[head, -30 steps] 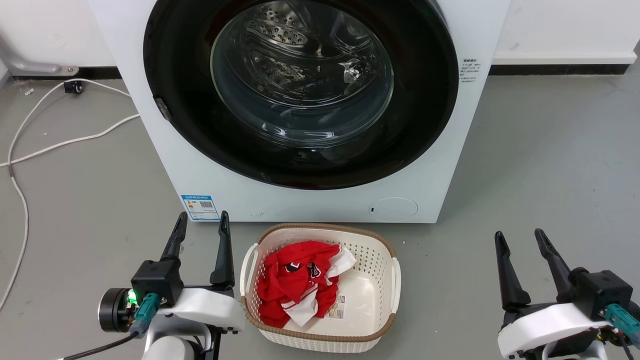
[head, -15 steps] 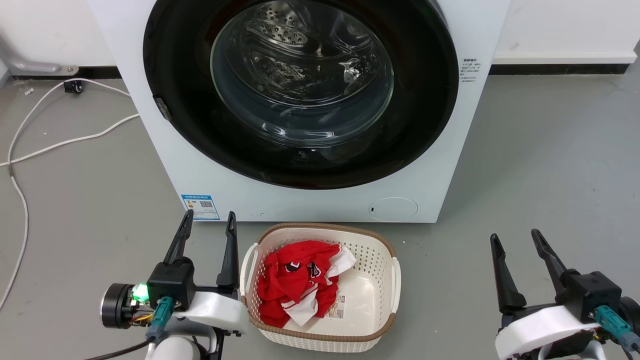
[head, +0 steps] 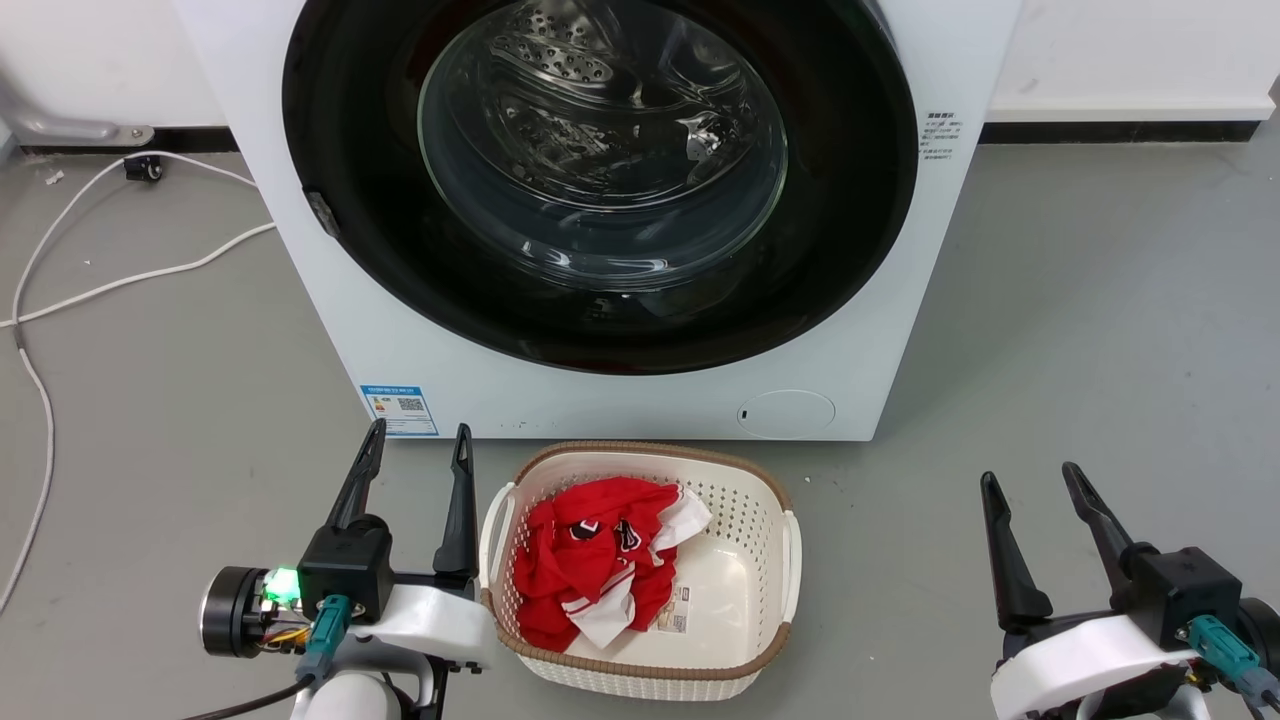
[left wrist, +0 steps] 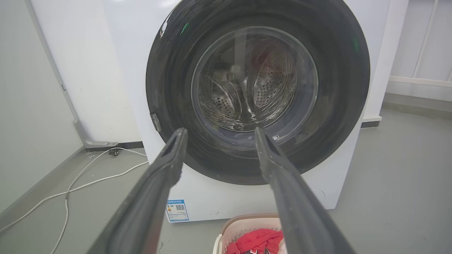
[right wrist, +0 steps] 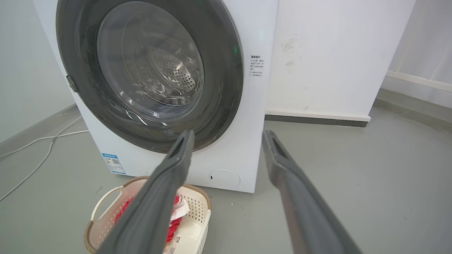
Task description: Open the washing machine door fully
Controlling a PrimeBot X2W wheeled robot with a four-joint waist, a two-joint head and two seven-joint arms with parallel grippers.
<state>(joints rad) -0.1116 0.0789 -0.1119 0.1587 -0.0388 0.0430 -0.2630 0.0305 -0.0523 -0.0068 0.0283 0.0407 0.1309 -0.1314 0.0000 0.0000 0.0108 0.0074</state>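
Note:
The washing machine door point(head: 600, 170), a glossy black disc with a bulging clear glass centre, lies flat against the white machine front, shut. A small metal piece point(head: 322, 213) sits on its left edge. My left gripper point(head: 420, 430) is open on the lower left, low over the floor and well short of the door. My right gripper point(head: 1030, 473) is open at the lower right, also apart from it. In the left wrist view the door point(left wrist: 257, 88) stands beyond the open left gripper point(left wrist: 219, 129). The right wrist view has the door point(right wrist: 150, 74) up left of the open right gripper point(right wrist: 229, 132).
A white laundry basket point(head: 790, 540) holding a red and white garment point(head: 585, 560) sits on the floor between my arms, just before the machine. A white cable point(head: 120, 285) trails on the floor at left. A small round white flap point(head: 787, 413) is low on the machine front.
My left gripper has shifted a little to the right, toward the basket, and my right gripper slightly left. The head view has tipped slightly. The door has not moved.

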